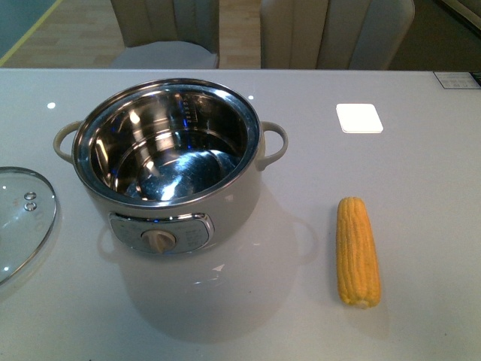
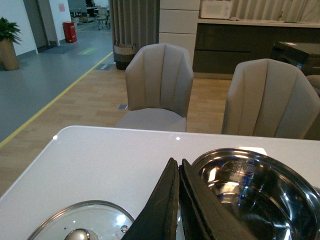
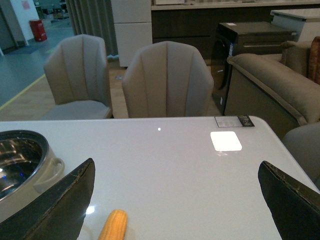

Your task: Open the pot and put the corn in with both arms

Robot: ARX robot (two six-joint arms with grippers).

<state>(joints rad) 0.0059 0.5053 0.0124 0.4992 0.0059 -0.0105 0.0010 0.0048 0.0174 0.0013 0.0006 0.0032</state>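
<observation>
The glossy pale table [image 1: 421,226] fills the front view, its near and side edges cut off. Beyond its far edge stand two grey upholstered chairs [image 2: 159,80] on a wood floor, with dark cabinets behind. The pot [image 1: 233,203] stands uncovered left of centre, its steel interior empty and its control knob facing the robot. The right wrist view shows only part of its rim and one handle. To the pot's left, apart from it, the glass lid [image 1: 19,218] lies flat, mostly cut off by the frame. The corn [image 1: 357,252] lies on the table to the pot's right, well apart from it. Its long axis runs away from the robot, narrower end farther off. The right gripper [image 3: 176,164] is spread wide and empty above the table. The left gripper [image 2: 179,162] has its fingers pressed together on nothing. A small white square [image 1: 358,118] sits farther back.
</observation>
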